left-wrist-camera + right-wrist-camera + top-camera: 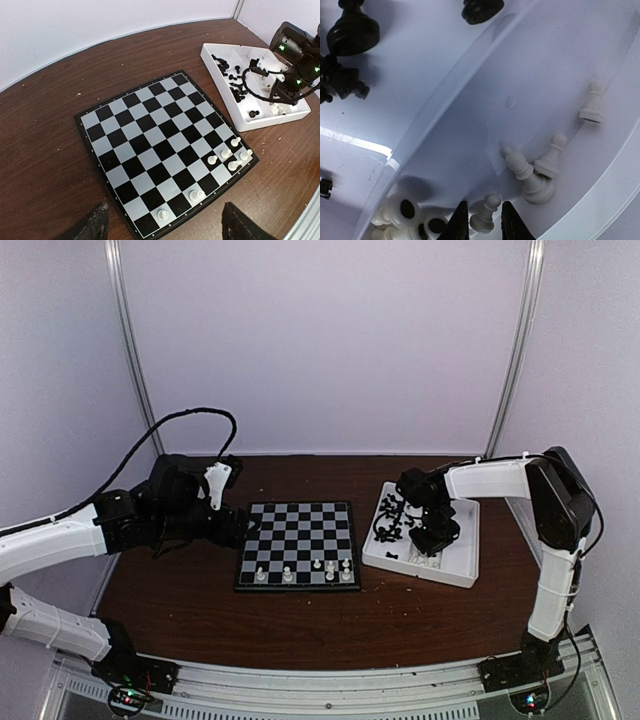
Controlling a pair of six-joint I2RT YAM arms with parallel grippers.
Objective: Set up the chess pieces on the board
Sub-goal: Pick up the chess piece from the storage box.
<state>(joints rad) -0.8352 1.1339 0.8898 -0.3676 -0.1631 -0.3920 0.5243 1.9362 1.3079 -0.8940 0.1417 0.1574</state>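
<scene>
We are in the early filling-in stage. The board [297, 543] lies flat at the middle of the tabletop [200, 610], with only a handful of white pieces [226, 153] standing along its near edge and no black ones on it. The white divided tray [430, 575] sits just to its right, with black pieces [390, 520] in one compartment and white ones in another.

The right gripper [484, 215] is down in the white compartment, its jaws narrowly apart on either side of a white pawn [485, 222]. We cannot tell whether they are pressing on it. The left gripper [167, 215] hovers over the board's left side, its jaws spread wide and empty.

Next, we judge, comes a firm pinch, a straight lift clear of the tray wall, and a carry to a free square.

Around us are pale walls [320, 340], and the tabletop is dark brown wood.
</scene>
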